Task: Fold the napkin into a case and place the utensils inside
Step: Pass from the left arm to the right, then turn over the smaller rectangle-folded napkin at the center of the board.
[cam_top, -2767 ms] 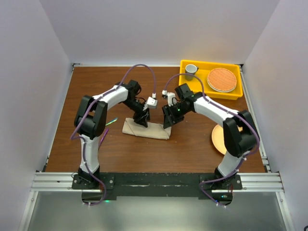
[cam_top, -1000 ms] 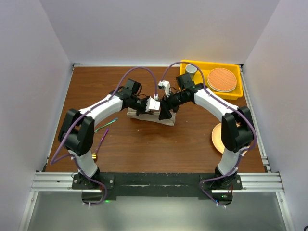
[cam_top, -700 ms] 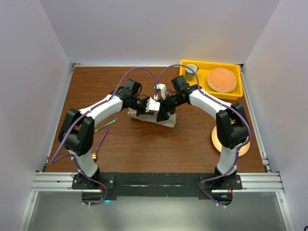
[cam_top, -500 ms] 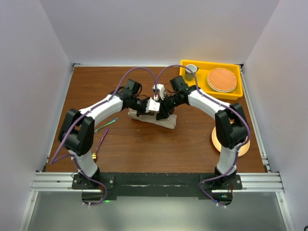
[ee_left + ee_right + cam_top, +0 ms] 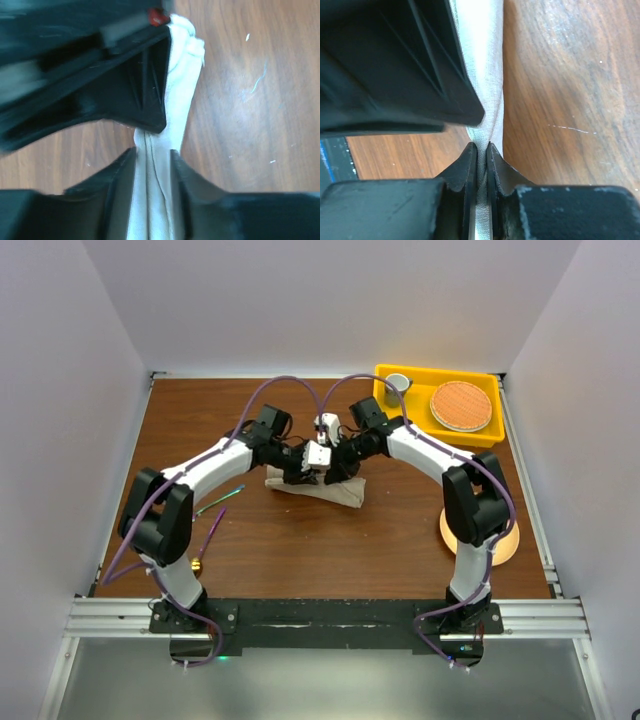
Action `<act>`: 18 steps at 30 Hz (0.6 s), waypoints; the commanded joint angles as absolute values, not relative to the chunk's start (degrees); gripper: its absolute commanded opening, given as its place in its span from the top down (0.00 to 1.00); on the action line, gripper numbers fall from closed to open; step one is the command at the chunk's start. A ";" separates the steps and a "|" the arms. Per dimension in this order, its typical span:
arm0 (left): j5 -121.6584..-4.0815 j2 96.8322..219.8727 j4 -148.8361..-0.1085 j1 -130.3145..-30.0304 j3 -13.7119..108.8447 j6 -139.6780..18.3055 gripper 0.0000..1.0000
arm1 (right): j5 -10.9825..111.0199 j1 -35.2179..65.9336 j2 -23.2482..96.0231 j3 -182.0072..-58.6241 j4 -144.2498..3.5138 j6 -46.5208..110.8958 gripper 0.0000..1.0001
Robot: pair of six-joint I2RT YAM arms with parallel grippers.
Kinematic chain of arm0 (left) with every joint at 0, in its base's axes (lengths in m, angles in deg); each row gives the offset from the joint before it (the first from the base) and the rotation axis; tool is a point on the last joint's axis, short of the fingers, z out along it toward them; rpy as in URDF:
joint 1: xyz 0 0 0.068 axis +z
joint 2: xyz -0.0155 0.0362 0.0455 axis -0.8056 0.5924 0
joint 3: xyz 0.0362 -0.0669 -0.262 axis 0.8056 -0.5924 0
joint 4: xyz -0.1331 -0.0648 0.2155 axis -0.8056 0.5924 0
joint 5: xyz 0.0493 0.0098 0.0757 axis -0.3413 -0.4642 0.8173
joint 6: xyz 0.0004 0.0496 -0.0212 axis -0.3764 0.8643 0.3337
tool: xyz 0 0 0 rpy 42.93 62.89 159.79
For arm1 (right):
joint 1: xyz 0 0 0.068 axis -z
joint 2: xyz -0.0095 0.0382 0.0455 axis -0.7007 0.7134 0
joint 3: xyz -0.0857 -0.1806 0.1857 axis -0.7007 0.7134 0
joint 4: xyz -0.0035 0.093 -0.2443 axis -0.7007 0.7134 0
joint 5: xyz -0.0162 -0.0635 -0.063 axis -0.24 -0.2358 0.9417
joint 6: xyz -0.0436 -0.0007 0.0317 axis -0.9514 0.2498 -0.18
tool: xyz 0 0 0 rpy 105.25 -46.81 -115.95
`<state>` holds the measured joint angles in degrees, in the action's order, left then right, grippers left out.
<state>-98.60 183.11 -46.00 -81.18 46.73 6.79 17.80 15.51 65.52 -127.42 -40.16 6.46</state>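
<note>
Right gripper (image 5: pixel 481 147) pinches the raised fold of the napkin (image 5: pixel 340 492), mid-table (image 5: pixel 400 550); left gripper (image 5: pixel 152 152) stands parted astride it. Risk: held at one point, the fold may sag open or drag.

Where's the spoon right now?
In the overhead view, the spoon lies on the left side of the table, beside the left arm and just nearer than the fork, well left of the napkin.
</note>
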 commanded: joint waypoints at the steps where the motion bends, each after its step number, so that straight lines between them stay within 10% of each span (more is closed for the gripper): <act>1: -104.79 175.86 -48.19 -74.17 47.20 -5.66 0.50 | 20.65 15.22 64.03 -130.99 -41.34 3.85 1.00; 18: -96.53 156.96 -54.09 -53.67 32.62 -35.38 0.14 | 42.87 6.88 57.44 -117.91 -57.51 -18.04 1.00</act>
<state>-98.84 160.20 -50.94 -55.19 35.71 -26.26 35.92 10.79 63.18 -123.75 -50.78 -9.41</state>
